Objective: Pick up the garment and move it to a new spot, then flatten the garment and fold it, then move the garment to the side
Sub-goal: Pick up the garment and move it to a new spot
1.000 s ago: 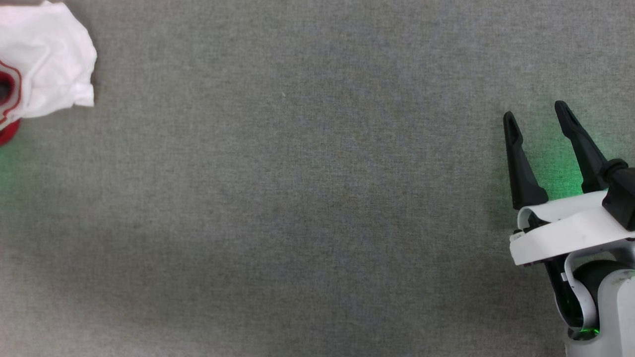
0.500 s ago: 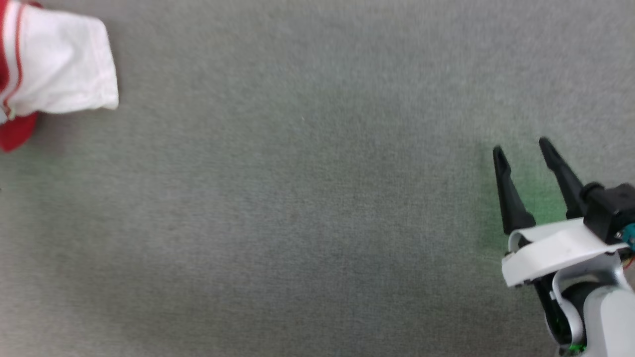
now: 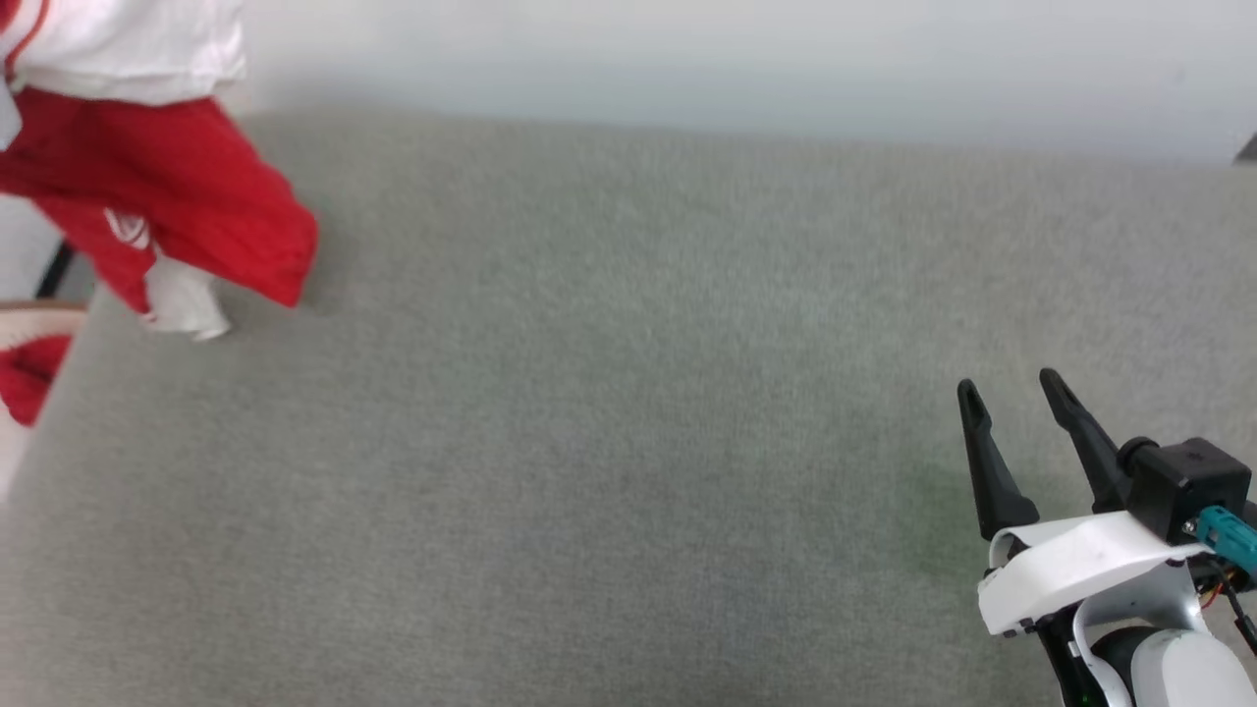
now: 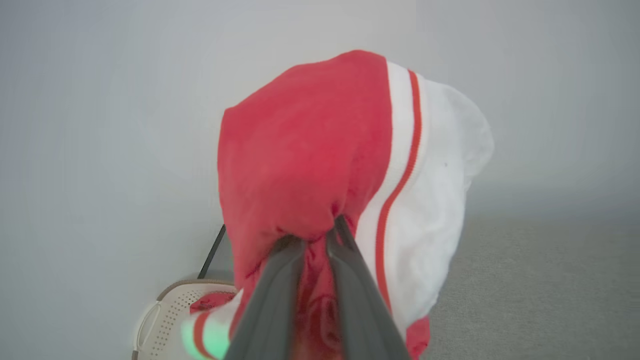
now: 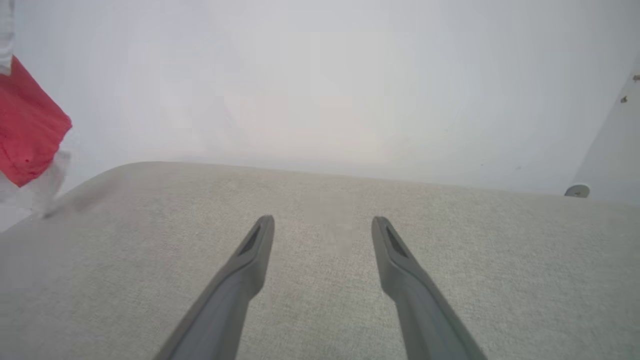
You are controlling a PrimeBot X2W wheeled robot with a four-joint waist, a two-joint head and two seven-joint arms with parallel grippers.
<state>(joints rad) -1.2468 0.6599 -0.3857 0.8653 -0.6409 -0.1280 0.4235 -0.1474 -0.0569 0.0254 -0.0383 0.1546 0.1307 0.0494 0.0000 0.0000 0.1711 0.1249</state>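
Holds garment (image 3: 167, 187) clamped in left tool (image 4: 317, 232), apparently over desk's (image 3: 628, 442) far-left corner; right tool (image 3: 1010, 385) spread, well apart, near-right.

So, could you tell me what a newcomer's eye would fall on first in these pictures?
The red-and-white garment stands out first, bunched and hanging over the far left corner of the grey table, at the head view's upper left. The left gripper is pinched shut on it. Next comes the right gripper, open and empty above the table at the lower right.
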